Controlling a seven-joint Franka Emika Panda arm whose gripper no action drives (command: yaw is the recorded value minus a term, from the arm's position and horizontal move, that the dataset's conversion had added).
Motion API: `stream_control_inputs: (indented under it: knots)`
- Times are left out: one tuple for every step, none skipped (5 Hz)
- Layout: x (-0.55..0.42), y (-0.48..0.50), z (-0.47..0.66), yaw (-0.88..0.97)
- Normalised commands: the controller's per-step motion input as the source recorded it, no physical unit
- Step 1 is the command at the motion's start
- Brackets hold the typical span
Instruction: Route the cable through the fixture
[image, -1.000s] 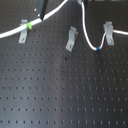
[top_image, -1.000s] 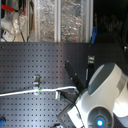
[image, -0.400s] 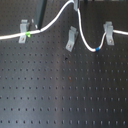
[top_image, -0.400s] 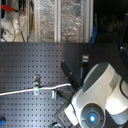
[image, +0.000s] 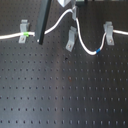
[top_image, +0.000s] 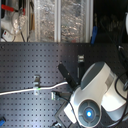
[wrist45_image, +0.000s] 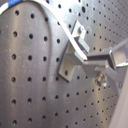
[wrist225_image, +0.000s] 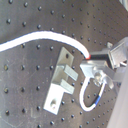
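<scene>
Since a second ago the cable (image: 60, 22) peak has shifted toward the first exterior view's right, nearer the fixture (image: 71, 40).

Gripper (wrist225_image: 100, 57) fingers pinch the cable narrowly, just beside the fixture's forked top, as both wrist views show. From the grip, the white cord arcs down to the left clip (image: 23, 31) in the first exterior view, its green band (image: 23, 35) at that clip. On the other side it dips past the fixture to the blue band (image: 99, 51) and rises to the right clip (image: 108, 32). The fixture leans diagonally on the perforated board (image: 65, 90), fork uppermost, long axis tilted toward the first exterior view's right.
</scene>
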Motion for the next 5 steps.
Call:
stream_control_inputs:
  knots:
    - [-0.304,0.244,0.11,0.08]
    - [-0.008,0.008,0.0,0.0]
    - [-0.195,0.143,0.45,-0.34]
    - [0.0,0.0,0.0,-0.12]
    - [-0.058,0.048,0.0,0.0]
